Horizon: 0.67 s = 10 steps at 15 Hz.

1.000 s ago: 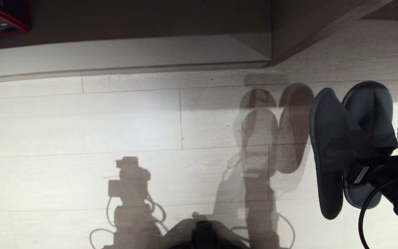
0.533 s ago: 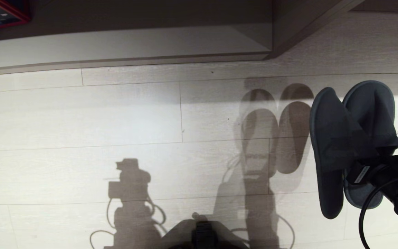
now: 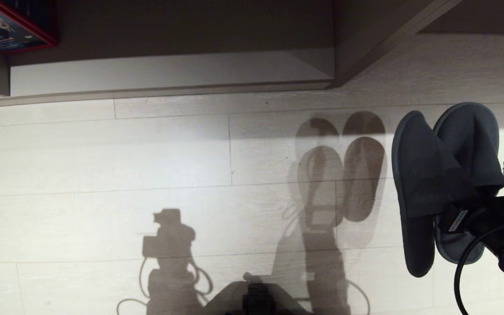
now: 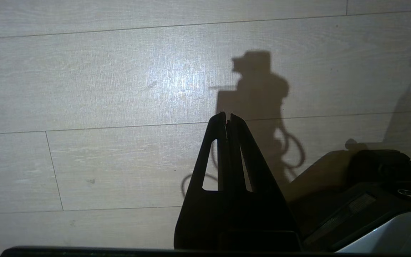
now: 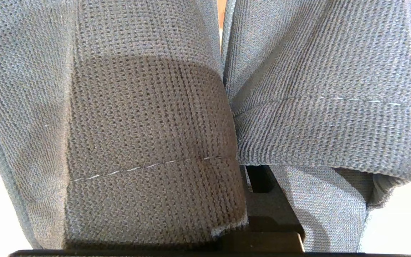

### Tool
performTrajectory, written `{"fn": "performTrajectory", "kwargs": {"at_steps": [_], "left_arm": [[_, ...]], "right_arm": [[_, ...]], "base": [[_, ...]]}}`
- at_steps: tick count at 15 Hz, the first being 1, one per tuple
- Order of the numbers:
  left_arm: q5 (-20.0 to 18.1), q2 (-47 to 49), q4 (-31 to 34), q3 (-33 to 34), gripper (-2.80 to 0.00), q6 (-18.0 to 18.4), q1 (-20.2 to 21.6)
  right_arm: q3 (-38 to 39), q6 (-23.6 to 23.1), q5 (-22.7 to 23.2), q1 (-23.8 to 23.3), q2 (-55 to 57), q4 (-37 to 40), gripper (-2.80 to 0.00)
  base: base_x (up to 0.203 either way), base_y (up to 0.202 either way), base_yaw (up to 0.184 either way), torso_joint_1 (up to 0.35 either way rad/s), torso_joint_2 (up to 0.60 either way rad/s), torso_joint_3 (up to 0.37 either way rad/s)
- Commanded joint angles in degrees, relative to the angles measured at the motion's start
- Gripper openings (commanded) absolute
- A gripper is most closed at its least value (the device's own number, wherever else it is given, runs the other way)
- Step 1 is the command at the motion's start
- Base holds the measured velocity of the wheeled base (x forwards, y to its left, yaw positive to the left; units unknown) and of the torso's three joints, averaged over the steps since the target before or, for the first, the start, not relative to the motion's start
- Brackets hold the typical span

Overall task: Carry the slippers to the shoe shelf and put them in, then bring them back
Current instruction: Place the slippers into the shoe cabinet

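Right tool point(image 3: 446, 218) clamped shut on both slippers point(image 3: 444, 175), above floor; advice: keep grip firm, approach shoe shelf point(image 3: 169, 72) squarely.

You can't see the right end effector's fingertips: the slippers point(image 5: 148, 135) cover them. The red-edged box point(image 3: 13, 26) (top corner) is cut off, its print probably too small to read.

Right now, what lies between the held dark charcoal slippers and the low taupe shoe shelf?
Head view: only pale plank floor carrying the slippers' shadow separates the dark charcoal slippers, in the right gripper, from the low taupe shoe shelf.
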Motion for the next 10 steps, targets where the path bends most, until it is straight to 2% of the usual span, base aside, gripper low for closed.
{"fn": "performTrajectory", "kwargs": {"at_steps": [1,10], "left_arm": [[0.0,0.0,0.0,0.4,-2.80,0.0,0.0],[0.0,-0.1,0.0,0.4,-2.80,0.0,0.0]], "right_arm": [[-0.1,0.0,-0.1,0.0,0.1,-0.4,-2.80],[-1.2,0.0,-0.1,0.0,1.0,-0.4,-2.80]], "base": [[0.000,0.000,0.000,0.002,0.00,0.190],[0.000,0.000,0.000,0.001,0.00,0.206]]}}
